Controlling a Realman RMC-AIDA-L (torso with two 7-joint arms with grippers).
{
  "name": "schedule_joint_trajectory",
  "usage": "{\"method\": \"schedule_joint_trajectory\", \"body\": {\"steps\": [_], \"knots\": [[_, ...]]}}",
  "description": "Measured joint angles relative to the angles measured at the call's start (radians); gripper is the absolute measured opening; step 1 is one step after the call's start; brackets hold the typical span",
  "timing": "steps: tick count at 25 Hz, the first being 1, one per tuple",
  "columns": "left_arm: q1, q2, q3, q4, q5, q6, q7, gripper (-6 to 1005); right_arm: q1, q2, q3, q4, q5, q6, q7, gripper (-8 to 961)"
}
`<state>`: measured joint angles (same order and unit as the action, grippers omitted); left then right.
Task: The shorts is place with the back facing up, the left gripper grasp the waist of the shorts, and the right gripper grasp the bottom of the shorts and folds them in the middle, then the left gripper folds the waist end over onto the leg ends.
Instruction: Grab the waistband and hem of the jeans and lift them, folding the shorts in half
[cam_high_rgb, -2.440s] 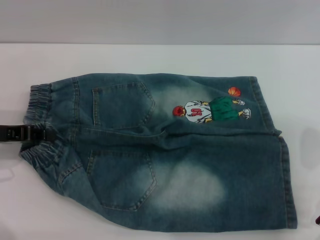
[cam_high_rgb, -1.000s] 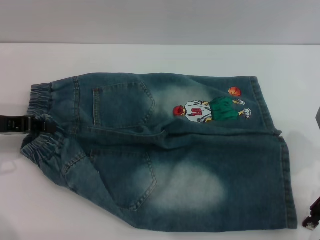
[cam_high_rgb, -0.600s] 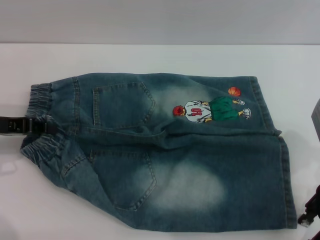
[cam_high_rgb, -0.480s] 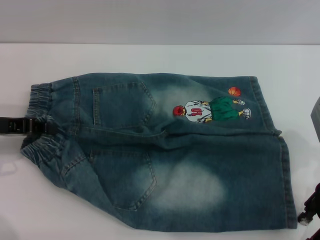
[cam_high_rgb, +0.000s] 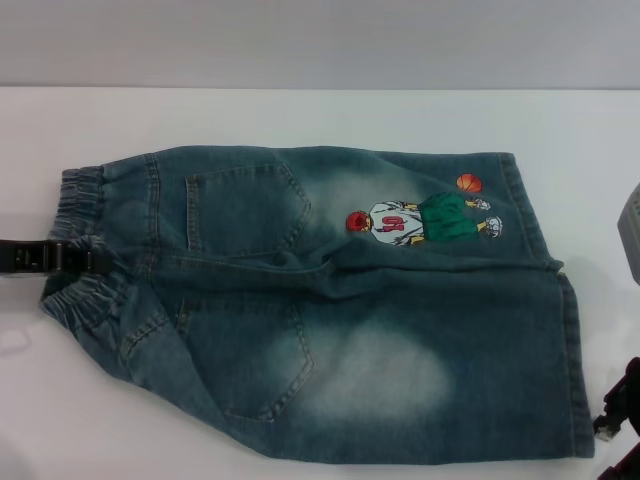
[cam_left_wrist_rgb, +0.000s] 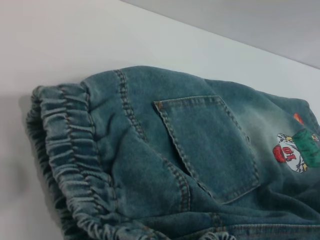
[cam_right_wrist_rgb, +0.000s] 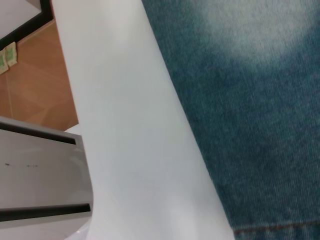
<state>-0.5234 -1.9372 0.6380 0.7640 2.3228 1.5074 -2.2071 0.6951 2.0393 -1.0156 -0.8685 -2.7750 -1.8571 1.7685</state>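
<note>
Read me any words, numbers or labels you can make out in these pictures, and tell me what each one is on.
"10", probably: red marks on the white shirt of the cartoon basketball player stitched on the shorts; blurred, so not certain.
Two small green tags on the floor in the right wrist view: too small to read.
Nothing else readable: no brand or label shows on the back pockets or the waist of the shorts.
</note>
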Motion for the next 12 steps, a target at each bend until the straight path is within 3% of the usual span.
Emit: {"method": "schedule_joint_trajectory", "body": {"steps": [7, 12], "knots": [[-0.003, 0.0, -0.001, -0.001, -0.001, 0.0, 0.0, 44, 0.001, 0.022, -0.036, -0.043, 0.001, -0.007, 0.0, 642], [-0.005, -0.001, -0.001, -0.006, -0.001, -0.008, 0.0, 43, 0.011, 0.025, -0.039, -0.049, 0.004, -0.008, 0.001, 641]]}}
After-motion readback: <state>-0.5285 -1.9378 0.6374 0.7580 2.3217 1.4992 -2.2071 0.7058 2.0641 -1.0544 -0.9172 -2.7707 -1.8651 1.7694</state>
